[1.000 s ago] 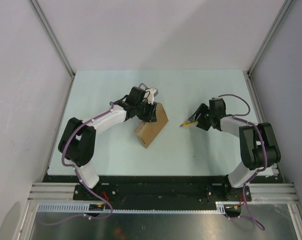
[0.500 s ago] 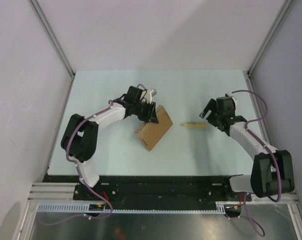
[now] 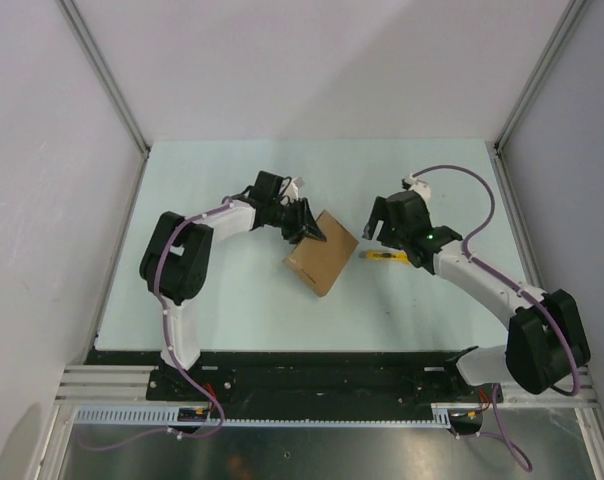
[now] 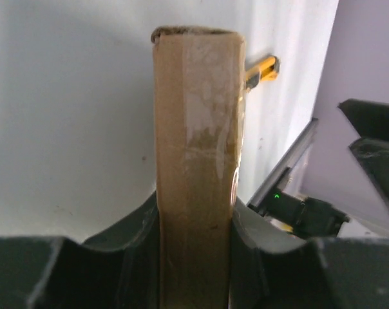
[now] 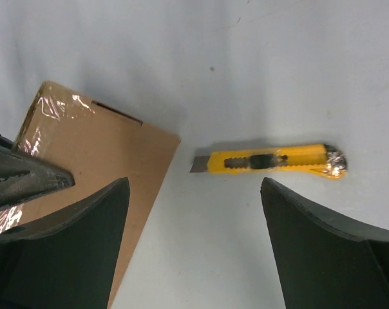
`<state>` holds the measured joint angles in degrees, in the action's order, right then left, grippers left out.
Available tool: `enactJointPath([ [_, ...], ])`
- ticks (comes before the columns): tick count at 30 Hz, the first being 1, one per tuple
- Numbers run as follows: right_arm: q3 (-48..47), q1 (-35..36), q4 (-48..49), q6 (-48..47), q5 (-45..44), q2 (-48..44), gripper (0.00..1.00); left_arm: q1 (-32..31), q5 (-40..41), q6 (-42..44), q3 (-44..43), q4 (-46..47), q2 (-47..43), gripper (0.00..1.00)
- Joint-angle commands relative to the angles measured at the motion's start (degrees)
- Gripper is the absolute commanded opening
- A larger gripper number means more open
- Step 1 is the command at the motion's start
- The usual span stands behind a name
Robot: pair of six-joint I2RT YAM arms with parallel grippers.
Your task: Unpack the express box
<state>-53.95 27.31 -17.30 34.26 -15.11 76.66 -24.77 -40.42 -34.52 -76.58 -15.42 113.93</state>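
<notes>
Flat brown cardboard express box, clear tape along edge.

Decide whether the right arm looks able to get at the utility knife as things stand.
Probably yes. The right tool hangs open over the utility knife, which lies bare on the table; the express box sits beside it, not touching.

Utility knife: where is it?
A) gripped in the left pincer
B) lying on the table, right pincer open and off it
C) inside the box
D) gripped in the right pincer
B: the utility knife lies flat on the table below the spread fingers of the right pincer, neither touching it; the left pincer grips the express box.
</notes>
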Motion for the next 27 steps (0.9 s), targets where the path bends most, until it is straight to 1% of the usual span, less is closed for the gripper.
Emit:
enactJointPath([
  [1,-1.9,2.7,3.0,1.3,-0.1,3.7,0.86,0.0,2.2,-16.7,6.8,6.2,0.4,0.21],
  [2,-2.0,2.9,2.9,1.5,0.3,3.9,0.85,-0.2,2.1,-20.8,8.4,11.3,-0.2,0.21],
  [4,-2.3,3.1,3.2,1.3,1.7,4.4,0.85,-0.7,3.6,-23.8,13.9,18.8,-1.8,0.22],
  [5,-2.3,3.0,3.3,0.9,2.2,4.6,0.85,-1.2,4.1,-26.5,15.9,25.6,-3.2,0.24],
  [6,-2.4,3.3,3.9,0.5,3.5,4.6,0.85,-1.4,4.6,-27.3,18.6,28.2,-3.6,0.25],
  [7,-2.4,3.3,4.2,0.0,3.9,4.5,0.85,-1.7,4.8,-27.2,19.3,30.0,-3.9,0.27],
  [8,-2.4,3.5,4.5,-0.4,4.4,4.9,0.85,-1.9,4.4,-26.0,19.3,30.5,-3.9,0.32],
  [12,-3.2,3.9,5.8,-0.6,9.5,7.7,0.83,-2.2,0.4,-22.7,20.8,31.4,-4.2,0.52],
  [15,-4.3,4.7,5.3,-1.0,10.9,10.2,0.81,-1.9,-3.2,-19.3,22.1,31.8,-5.4,0.63],
  [18,-5.5,5.0,4.1,-0.9,11.9,12.2,0.79,-0.6,-6.3,-15.6,22.4,31.8,-7.1,0.67],
  [19,-5.7,5.2,3.9,-1.0,11.8,12.2,0.78,0.2,-6.6,-12.3,22.3,31.6,-8.9,0.68],
  [21,-5.9,5.8,3.9,-2.0,10.8,12.2,0.78,1.1,-5.6,-9.6,22.6,30.7,-11.0,0.69],
  [24,-6.2,6.5,4.4,-3.0,10.4,12.5,0.77,3.8,-4.6,-5.6,21.9,26.3,-13.8,0.71],
  [25,-6.2,6.9,4.5,-3.6,10.0,12.6,0.76,4.8,-2.9,-3.0,21.6,22.8,-15.1,0.71],
  [27,-6.3,7.8,5.2,-4.1,9.1,12.8,0.75,5.3,-0.5,0.1,20.2,18.4,-16.1,0.72],
])
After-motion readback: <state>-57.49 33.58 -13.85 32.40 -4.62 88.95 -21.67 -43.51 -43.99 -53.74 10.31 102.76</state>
